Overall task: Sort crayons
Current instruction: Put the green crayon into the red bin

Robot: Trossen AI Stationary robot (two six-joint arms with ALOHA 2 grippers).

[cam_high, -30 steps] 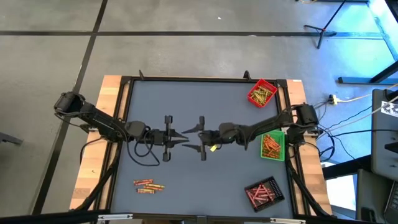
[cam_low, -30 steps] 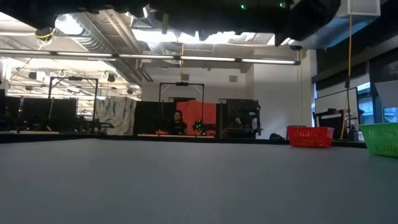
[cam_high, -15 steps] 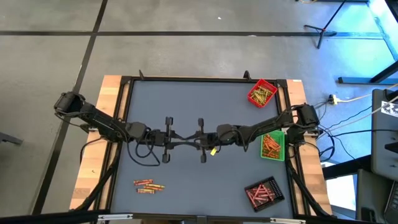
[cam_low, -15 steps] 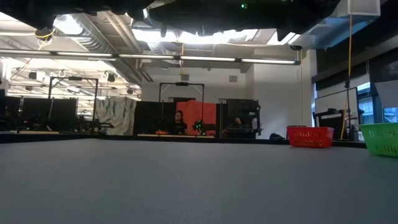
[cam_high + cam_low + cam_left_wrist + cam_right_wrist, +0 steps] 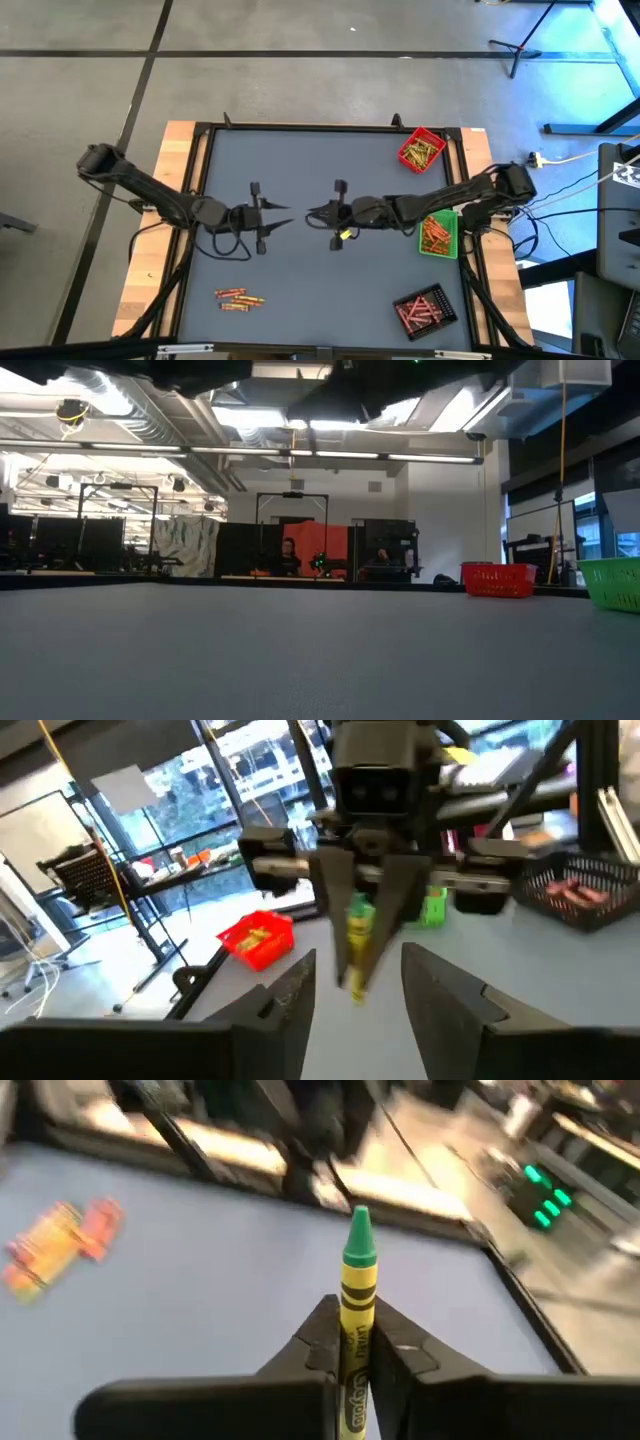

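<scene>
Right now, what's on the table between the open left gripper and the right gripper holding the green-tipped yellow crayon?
Nothing: in the high view only bare grey tabletop lies between the left gripper and the right gripper clamping the green-tipped yellow crayon.

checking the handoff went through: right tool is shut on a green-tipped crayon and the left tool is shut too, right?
Not quite. The right tool is shut on the green-tipped crayon, as the right wrist view shows. The left tool is open, not shut: the left wrist view shows its fingers spread apart with nothing between them, facing the crayon held by the other arm.
</scene>
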